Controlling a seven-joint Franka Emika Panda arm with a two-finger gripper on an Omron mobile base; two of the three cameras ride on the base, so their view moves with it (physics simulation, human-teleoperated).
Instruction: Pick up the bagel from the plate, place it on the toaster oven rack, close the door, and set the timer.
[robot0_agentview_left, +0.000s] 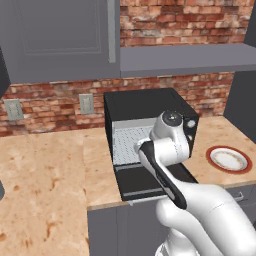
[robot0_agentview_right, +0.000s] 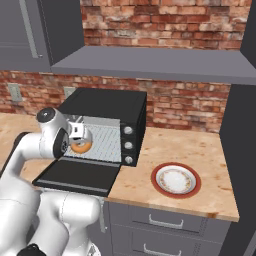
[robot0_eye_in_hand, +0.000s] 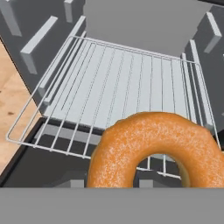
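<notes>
The toaster oven (robot0_agentview_left: 142, 102) (robot0_agentview_right: 105, 102) stands on the counter with its door (robot0_agentview_left: 142, 182) (robot0_agentview_right: 75, 176) folded down flat. My gripper (robot0_agentview_right: 78, 139) hangs just in front of the opening, shut on the golden-brown bagel (robot0_agentview_right: 81, 146) (robot0_eye_in_hand: 127, 144). In the hand view the bagel hovers above the front edge of the silver wire rack (robot0_eye_in_hand: 122, 78) (robot0_agentview_right: 102, 140), which is bare. The red-rimmed white plate (robot0_agentview_left: 229, 159) (robot0_agentview_right: 176, 180) lies empty on the counter to the oven's right.
Three round knobs (robot0_agentview_right: 128, 145) run down the oven's right front panel. A grey shelf (robot0_agentview_right: 150, 62) and cabinets hang above the oven. Wooden counter (robot0_agentview_left: 45, 175) stretches to the left. Drawers (robot0_agentview_right: 165, 225) sit under the counter edge.
</notes>
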